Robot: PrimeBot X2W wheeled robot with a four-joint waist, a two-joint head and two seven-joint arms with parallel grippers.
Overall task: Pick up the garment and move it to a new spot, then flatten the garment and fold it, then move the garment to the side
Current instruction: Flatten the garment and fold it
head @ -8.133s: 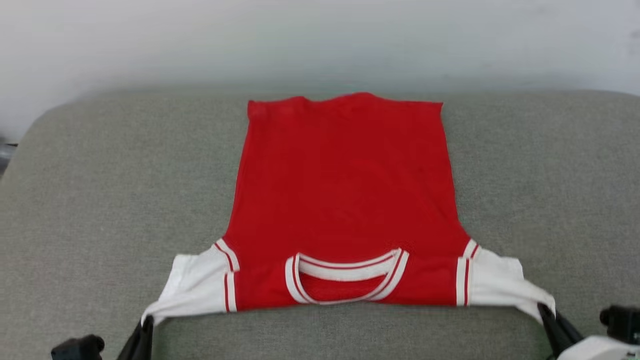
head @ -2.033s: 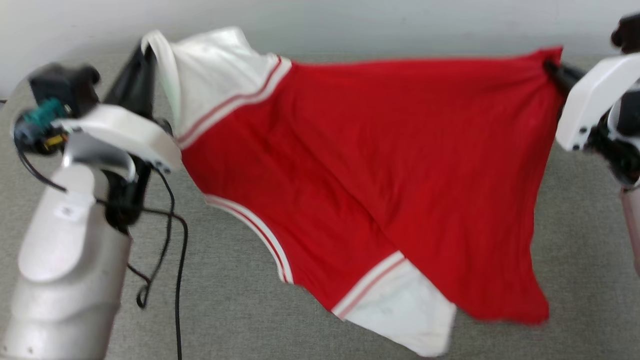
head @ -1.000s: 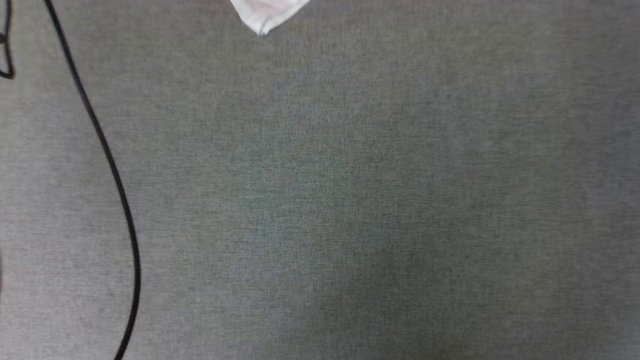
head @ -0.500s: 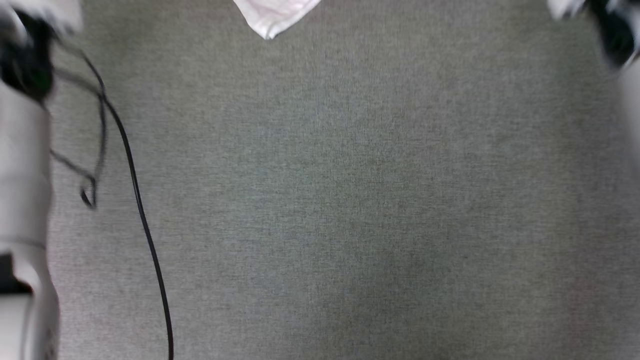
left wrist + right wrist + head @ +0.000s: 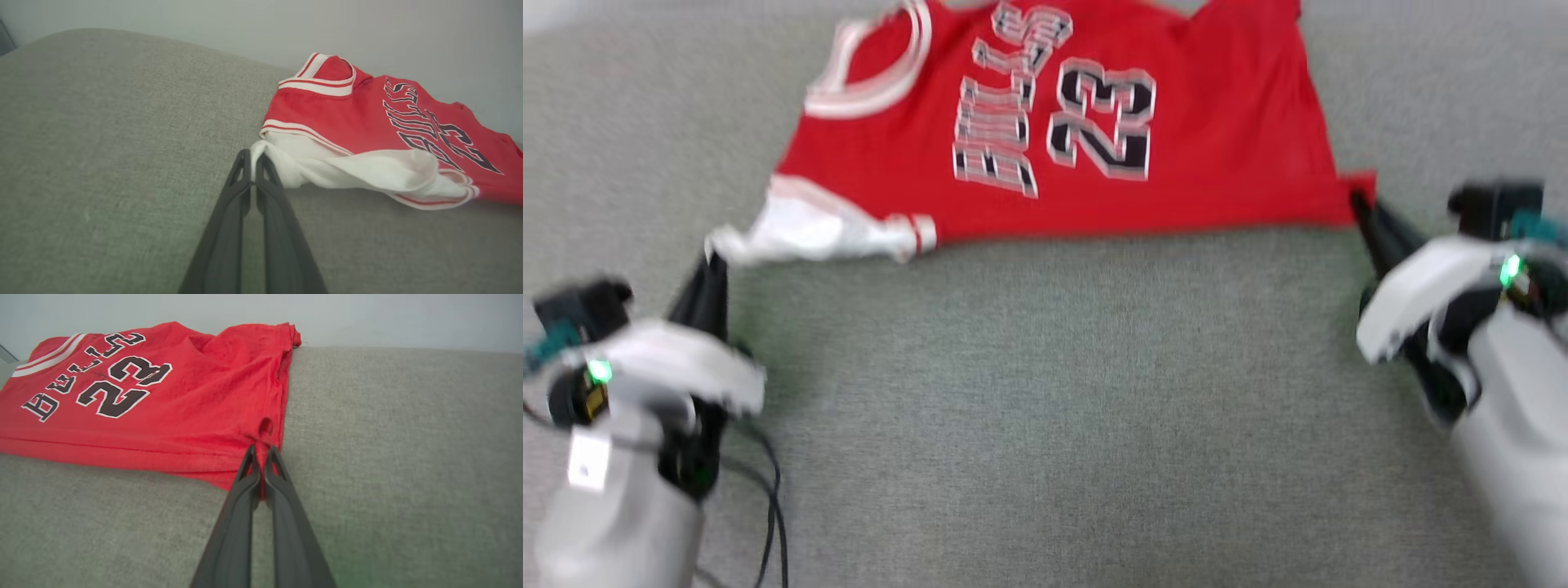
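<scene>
The garment (image 5: pixel 1045 139), a red jersey with black "BULLS" and 23, lies lettering-up and sideways on the grey cushion, collar to the left, hem to the right. My left gripper (image 5: pixel 717 260) is shut on the tip of its white sleeve (image 5: pixel 310 165), the fingertips pinching the cloth (image 5: pixel 254 157). My right gripper (image 5: pixel 1357 196) is shut on the near hem corner (image 5: pixel 261 435) of the garment (image 5: pixel 143 396). The near edge is stretched between the two grippers. The far edge of the garment runs past the top of the head view.
The grey fabric cushion (image 5: pixel 1045 392) spreads wide in front of the garment. A pale wall (image 5: pixel 245 24) rises behind its far edge. Black cables (image 5: pixel 768 498) hang beside my left forearm.
The head view has swung hard. Both arms have moved with the garment: half a second ago only a white sleeve tip showed at the top, now it lies spread, print up.
</scene>
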